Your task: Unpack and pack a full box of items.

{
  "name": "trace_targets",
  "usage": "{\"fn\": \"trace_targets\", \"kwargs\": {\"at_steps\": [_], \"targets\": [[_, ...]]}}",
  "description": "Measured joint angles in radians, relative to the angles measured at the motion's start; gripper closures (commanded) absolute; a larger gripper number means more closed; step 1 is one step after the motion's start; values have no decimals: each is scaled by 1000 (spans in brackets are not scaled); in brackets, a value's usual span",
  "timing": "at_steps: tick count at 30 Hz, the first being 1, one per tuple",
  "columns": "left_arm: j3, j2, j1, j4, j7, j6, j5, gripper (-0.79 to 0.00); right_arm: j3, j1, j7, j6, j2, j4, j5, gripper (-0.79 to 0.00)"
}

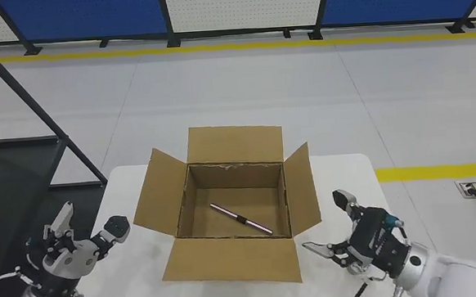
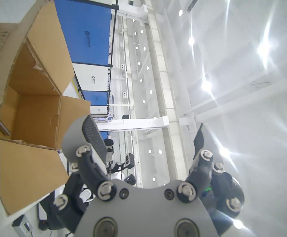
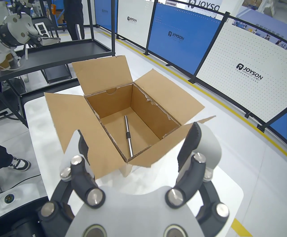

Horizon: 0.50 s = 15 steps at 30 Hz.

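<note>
- box (image 1: pixel 234 199): brown cardboard, sits mid-bench (image 1: pixel 346 175), all four flaps folded outward, top open.
- rod (image 1: pixel 241 218): slim metal rod with a dark band partway along. It lies flat on the box floor, diagonal from back-left to front-right. The right wrist view shows it well (image 3: pixel 127 125), with one end close to the near corner of the box (image 3: pixel 152 112).
- left gripper (image 1: pixel 90 221): at the bench's front-left corner, apart from the box's left flap. Fingers (image 2: pixel 94 134) are spread wide and released, with nothing between them. Its wrist view shows the gripper (image 2: pixel 145 132) against the ceiling lights, with the box (image 2: pixel 38 112) off to one side.
- right gripper (image 1: pixel 324 223): over the bench's front-right area, near the box's front-right corner and right flap. No contact visible. Fingers (image 3: pixel 190 143) are spread wide and released, holding nothing. Its wrist view looks past the gripper (image 3: pixel 138 134) into the open box.
- bench (image 3: pixel 38 125): white top, rounded corners.
- surroundings: black rack (image 1: pixel 9 162) left of the bench, blue and white partition panels (image 1: pixel 237 5) across the back, yellow line (image 1: pixel 436 172) on the floor to the right.
</note>
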Motion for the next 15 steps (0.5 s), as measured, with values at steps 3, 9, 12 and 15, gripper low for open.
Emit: {"fn": "trace_targets", "kwargs": {"at_steps": [3, 9, 12, 15], "targets": [[14, -6, 5, 3, 51, -66, 29, -785, 82, -65, 1, -29, 9, -19, 55, -785], [31, -11, 5, 11, 84, -101, 17, -785, 227, -164, 31, -69, 28, -27, 117, -785], [31, -11, 5, 11, 84, -101, 18, -785, 238, -173, 46, -62, 30, -33, 115, -785], [31, -11, 5, 11, 84, -101, 18, -785, 236, -172, 45, -62, 30, -32, 115, -785]]}}
